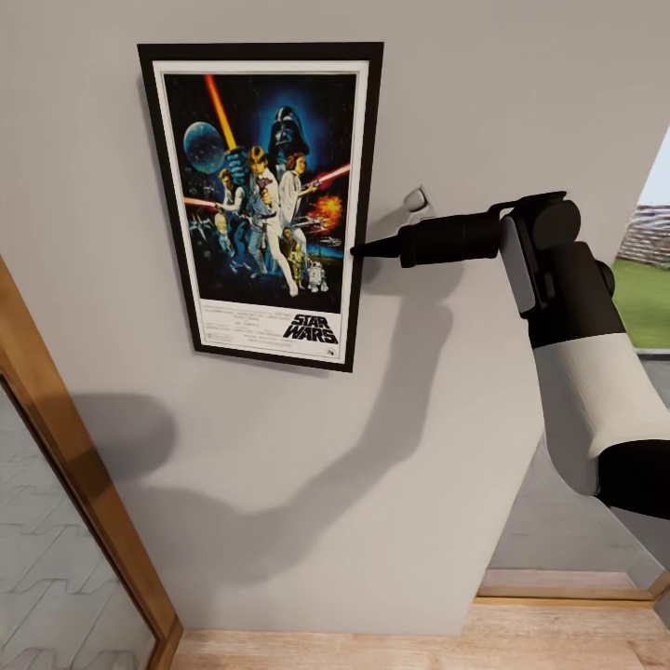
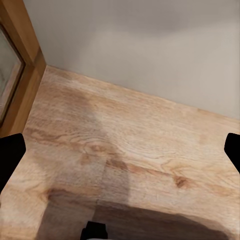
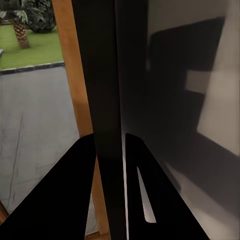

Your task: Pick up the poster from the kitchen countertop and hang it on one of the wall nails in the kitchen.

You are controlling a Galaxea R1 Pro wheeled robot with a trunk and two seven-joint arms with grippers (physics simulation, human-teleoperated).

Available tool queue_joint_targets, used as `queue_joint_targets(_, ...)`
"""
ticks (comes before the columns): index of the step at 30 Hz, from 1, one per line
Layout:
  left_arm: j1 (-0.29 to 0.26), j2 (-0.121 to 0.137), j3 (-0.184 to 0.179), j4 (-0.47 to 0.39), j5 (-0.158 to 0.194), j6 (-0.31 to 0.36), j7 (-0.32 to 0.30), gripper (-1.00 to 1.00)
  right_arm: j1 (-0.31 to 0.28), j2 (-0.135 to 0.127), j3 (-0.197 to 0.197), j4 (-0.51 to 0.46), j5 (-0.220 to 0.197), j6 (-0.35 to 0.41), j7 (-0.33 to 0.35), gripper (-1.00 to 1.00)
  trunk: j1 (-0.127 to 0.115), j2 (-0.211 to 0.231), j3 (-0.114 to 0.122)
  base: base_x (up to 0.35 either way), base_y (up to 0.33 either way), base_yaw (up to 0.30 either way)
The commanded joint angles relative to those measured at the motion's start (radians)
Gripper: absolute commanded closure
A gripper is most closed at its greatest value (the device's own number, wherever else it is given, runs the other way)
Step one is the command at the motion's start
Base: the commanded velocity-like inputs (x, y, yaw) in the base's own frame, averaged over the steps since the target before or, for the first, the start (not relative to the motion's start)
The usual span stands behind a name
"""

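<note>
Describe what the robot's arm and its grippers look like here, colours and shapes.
The right arm has a smooth white rounded forearm shell between glossy black joint sections, with a grey plate at the black wrist block. Its right gripper is matte black, tapering to a slim point. The left gripper shows flat black fingertips. No cables or markings are visible.

Even, fairly bright light falls on the grey wall (image 1: 484, 112), where my right arm (image 1: 577, 354) throws a soft, broad shadow down and to the left, while both wrist views look slightly blurred and grainy.
</note>
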Motion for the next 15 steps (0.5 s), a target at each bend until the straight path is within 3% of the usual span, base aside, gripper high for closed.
queue_joint_targets(1, -0.001, 0.000, -0.007, 0.001, 0.010, -0.003, -0.005, -1.00, -0.001, -0.001, 0.002, 0.000, -0.011, 0.010, -0.004, 1.00, 0.001, -0.002, -0.002, 0.000, 0.007, 0.000)
queue_joint_targets(15, -0.001, 0.001, -0.007, 0.001, 0.009, -0.003, -0.005, -1.00, -0.001, -0.001, 0.002, 0.000, -0.011, 0.010, -0.004, 1.00, 0.001, -0.002, -0.002, 0.000, -0.054, 0.000)
